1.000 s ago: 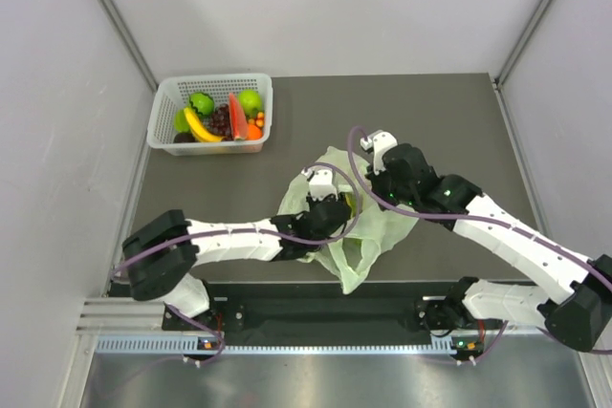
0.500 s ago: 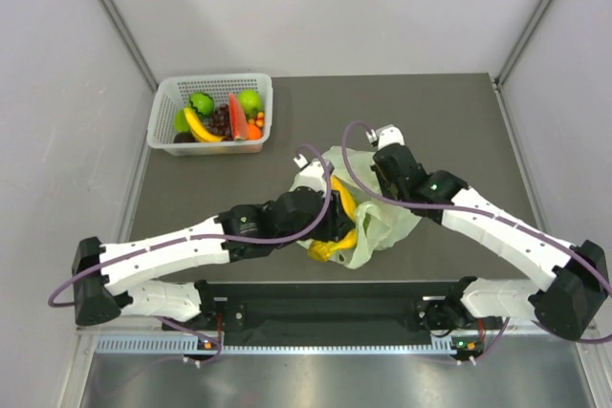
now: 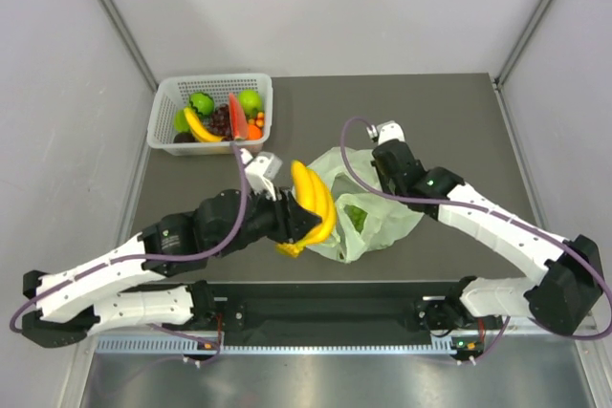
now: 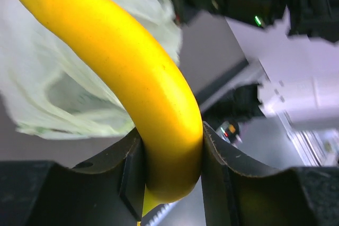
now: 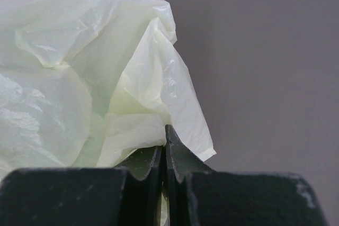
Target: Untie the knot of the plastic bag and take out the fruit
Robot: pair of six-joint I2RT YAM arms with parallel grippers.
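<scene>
Outside the plastic bag [image 3: 381,225], banana [image 3: 318,200] now lifted clear.

White basket [image 3: 212,79], grapes [image 3: 221,121], green apple [image 3: 250,100] — dark table [image 3: 440,112]

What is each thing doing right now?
Banana, gripped, out of the bag.
Left pincer, shut on the banana.
Bag, open, a green fruit inside.
Right pincer, shut on the bag's edge.
Basket, holding fruit.

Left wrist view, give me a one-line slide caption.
Left hand clamps a curved yellow toy banana, the crinkly pale green plastic bag lying behind it.
</scene>
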